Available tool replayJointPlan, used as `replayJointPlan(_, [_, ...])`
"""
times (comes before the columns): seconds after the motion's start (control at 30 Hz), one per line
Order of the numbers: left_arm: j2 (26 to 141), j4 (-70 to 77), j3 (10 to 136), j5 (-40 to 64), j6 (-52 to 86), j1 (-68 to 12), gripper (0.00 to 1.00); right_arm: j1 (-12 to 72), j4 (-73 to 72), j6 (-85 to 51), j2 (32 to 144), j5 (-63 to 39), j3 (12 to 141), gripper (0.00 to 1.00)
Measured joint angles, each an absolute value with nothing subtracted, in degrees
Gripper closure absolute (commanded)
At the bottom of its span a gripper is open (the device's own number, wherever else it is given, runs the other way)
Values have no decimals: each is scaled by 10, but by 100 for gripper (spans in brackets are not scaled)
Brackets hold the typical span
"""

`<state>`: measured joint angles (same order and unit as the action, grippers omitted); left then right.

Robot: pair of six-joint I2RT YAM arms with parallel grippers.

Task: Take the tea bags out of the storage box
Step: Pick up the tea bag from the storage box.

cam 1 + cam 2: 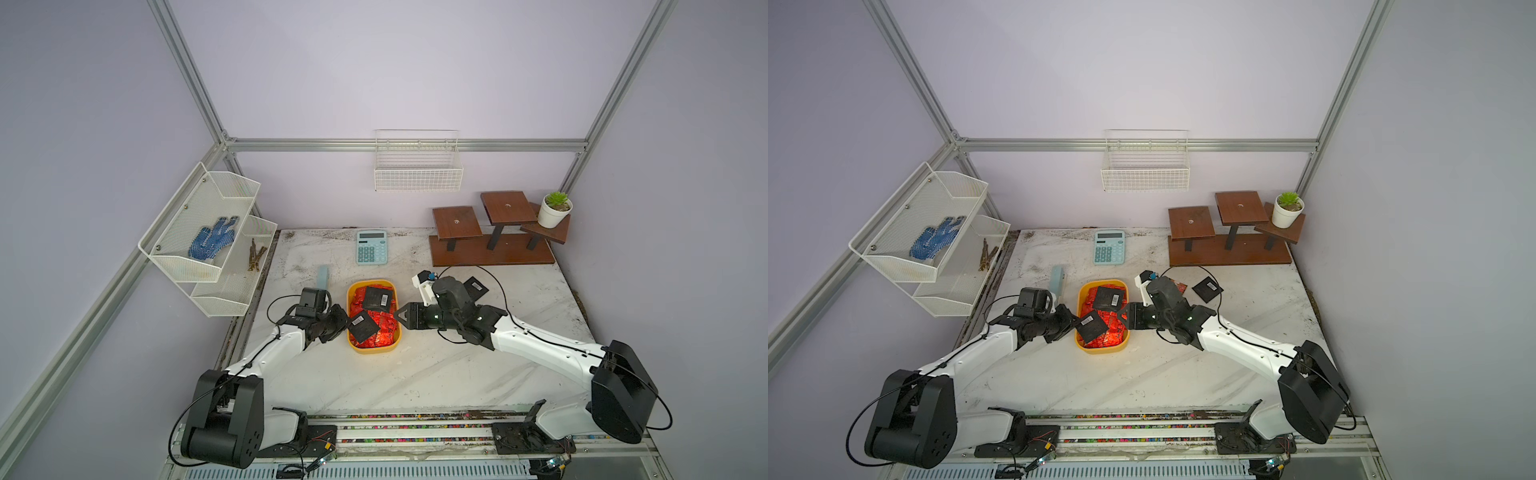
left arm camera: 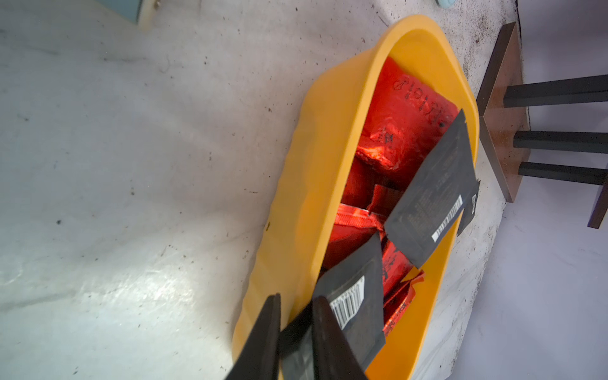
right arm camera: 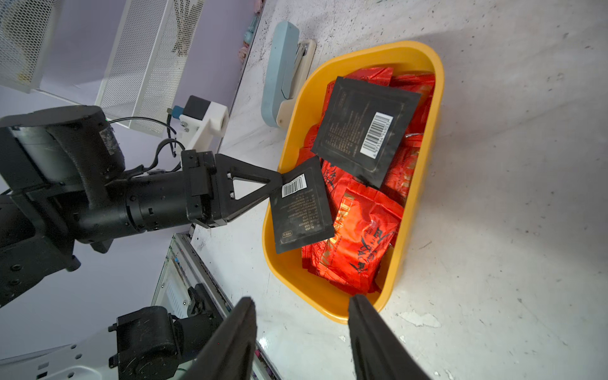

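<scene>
My left gripper (image 3: 279, 180) pinches the corner of a black sachet (image 3: 301, 210) at the rim of the storage box (image 3: 297, 121), while my right gripper (image 3: 301, 301) stands apart, empty.

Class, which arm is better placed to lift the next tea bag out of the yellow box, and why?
Left. The left fingers are closed on a corner of a black sachet at the rim of the yellow box. The right fingers stand open beside the box, holding nothing.

The right arm (image 1: 451, 297) hid part of a loose black sachet (image 1: 478, 286) on the counter (image 1: 415, 374). The left pincer (image 2: 296, 297) covered a corner of its pinched sachet (image 2: 357, 316).
</scene>
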<state>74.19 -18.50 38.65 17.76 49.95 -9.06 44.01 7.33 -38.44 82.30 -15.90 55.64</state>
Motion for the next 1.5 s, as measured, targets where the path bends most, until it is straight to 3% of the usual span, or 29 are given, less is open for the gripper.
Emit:
replayJointPlan(0.23, [712,-210,387,173,499,-90,78,438,73,-385,824,-159,556,49])
replayJointPlan(0.67, [680,-264,382,150,485,-90,86,433,70,-385,824,-161,550,49])
replayJointPlan(0.87, [640,-316,390,132,477,-90,100,428,68,-386,824,-162,542,50])
replayJointPlan(1.0, [627,-333,404,140,469,-90,100,418,69,-387,815,-164,528,53])
replayJointPlan(1.27, [623,-357,462,190,463,-103,100,340,91,-381,721,-172,515,54])
replayJointPlan(1.5, [667,-351,562,221,458,-197,100,261,136,-357,629,-172,514,53])
